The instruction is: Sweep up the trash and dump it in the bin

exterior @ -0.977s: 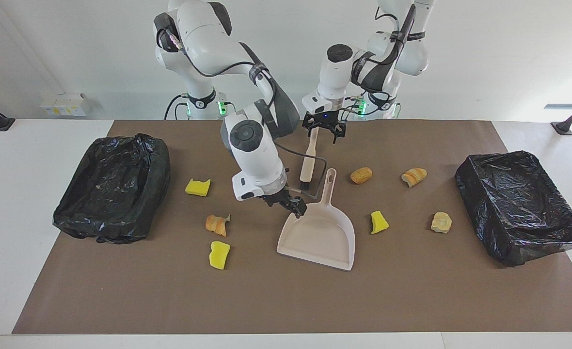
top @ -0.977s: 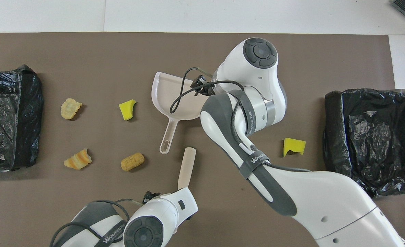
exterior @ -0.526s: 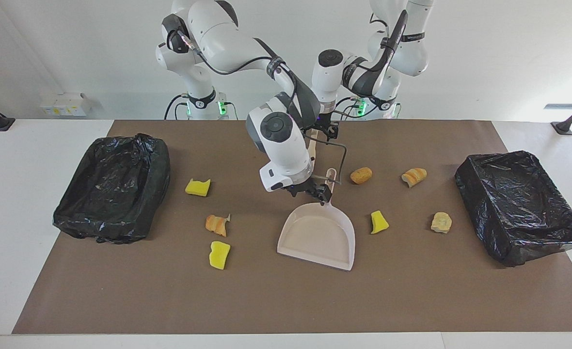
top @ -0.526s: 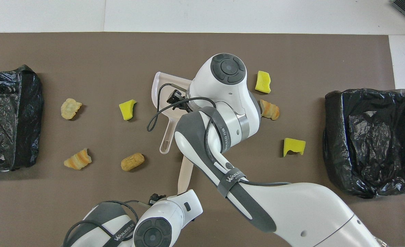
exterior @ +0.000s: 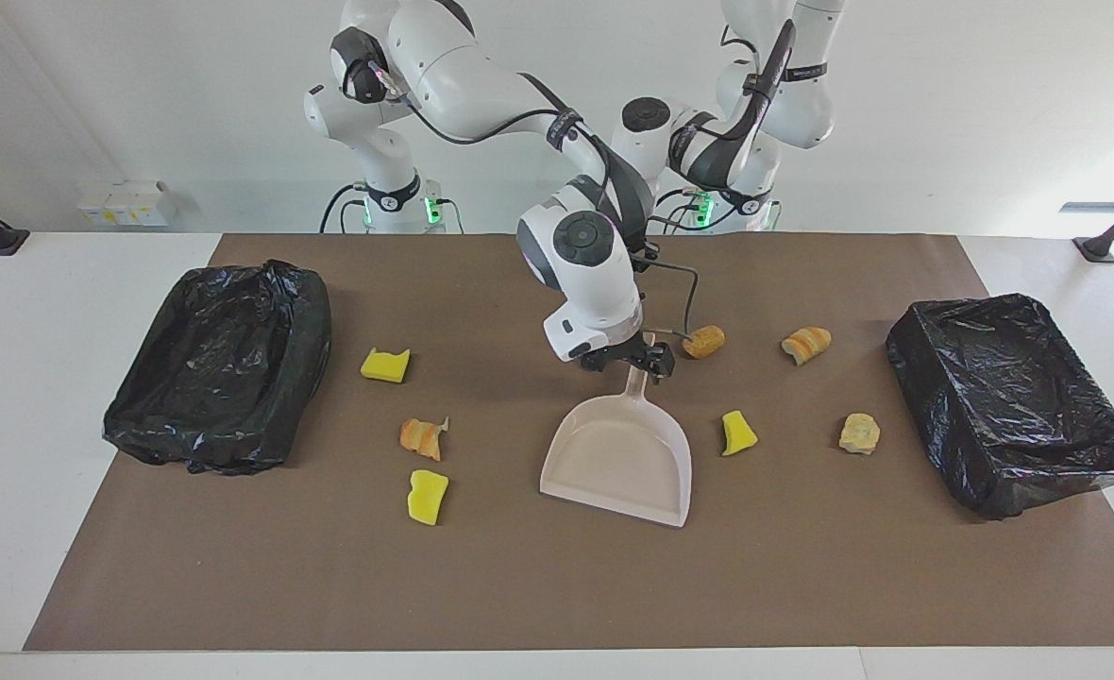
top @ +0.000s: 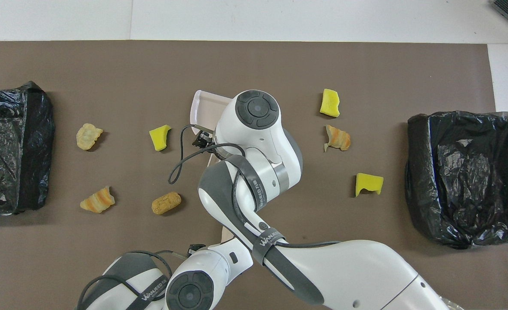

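Facing view: the trash lies scattered on the brown mat that covers the desk. Toward the right arm's end are a yellow sponge scrap, a ridged orange bread-like chunk and a second sponge scrap standing on end. Toward the left arm's end lie an oval tan chunk, its long axis across the desk, a striped chunk, a wedge-shaped sponge scrap and a pale lumpy chunk. Between the two groups sits the smooth beige dustpan, with its handle toward the robots and its open mouth away from them. The right pincer is at that handle, jaws apart. The left pincer is mostly hidden by the right arm, so its state cannot be told. A crinkled black-bagged bin stands at one end of the mat and another bin at the other.

Overhead view: the right arm covers most of the dustpan, leaving only one corner of it clear. All seven scraps lie apart from one another, outside the pan.
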You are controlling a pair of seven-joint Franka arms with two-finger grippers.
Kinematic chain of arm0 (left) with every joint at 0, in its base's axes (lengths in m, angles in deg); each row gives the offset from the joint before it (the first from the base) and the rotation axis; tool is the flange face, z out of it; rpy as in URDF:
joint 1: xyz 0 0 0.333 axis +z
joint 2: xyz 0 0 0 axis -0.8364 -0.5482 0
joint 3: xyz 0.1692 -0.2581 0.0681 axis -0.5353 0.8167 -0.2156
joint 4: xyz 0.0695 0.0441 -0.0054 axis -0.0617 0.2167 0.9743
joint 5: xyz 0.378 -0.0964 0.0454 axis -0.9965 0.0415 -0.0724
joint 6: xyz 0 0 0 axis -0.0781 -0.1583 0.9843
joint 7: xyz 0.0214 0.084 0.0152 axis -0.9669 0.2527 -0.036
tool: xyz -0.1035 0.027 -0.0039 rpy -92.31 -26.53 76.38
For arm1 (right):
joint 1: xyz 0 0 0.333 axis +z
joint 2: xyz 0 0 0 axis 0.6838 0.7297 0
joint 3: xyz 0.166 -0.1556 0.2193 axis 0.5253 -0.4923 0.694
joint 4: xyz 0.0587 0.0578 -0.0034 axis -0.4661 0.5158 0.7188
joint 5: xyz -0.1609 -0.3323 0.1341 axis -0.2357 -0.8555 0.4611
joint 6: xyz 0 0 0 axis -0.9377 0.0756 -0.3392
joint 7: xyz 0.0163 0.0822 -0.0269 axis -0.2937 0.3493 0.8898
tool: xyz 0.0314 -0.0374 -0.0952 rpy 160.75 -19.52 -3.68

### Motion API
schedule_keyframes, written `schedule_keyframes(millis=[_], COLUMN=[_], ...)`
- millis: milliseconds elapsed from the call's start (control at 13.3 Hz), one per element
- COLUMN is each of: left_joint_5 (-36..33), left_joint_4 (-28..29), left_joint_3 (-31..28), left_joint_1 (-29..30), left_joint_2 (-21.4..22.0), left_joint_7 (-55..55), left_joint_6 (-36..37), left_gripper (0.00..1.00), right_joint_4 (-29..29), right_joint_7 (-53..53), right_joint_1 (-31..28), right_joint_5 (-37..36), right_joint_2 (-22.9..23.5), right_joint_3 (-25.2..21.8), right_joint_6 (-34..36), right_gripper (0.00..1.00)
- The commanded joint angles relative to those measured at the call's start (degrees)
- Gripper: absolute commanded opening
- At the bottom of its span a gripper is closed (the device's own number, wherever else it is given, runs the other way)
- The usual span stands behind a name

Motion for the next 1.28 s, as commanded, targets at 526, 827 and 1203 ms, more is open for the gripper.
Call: schedule_keyframes(millis=[526,827,1203], left_joint_5=[-0.5,-0.5,-0.6], left_joint_4=[0.3,0.3,0.2], left_joint_3=[-0.6,-0.6,-0.6], left_joint_1=[-0.1,0.0,1.1], left_joint_2=[0.1,0.1,0.0], left_joint_7=[-0.4,-0.3,-0.1], left_joint_6=[1.6,2.2,2.6], left_gripper=[0.00,0.00,0.00], right_joint_4=[4.4,4.2,4.0], right_joint_7=[-0.1,-0.1,-0.4], right_joint_1=[2.0,2.1,1.8], right_joint_5=[1.3,1.2,0.9], right_joint_2=[-0.1,-0.2,-0.3], right_joint_3=[0.3,0.3,0.2], right_joint_6=[-5.2,-4.6,-5.6], right_gripper=[0.95,0.74,0.00])
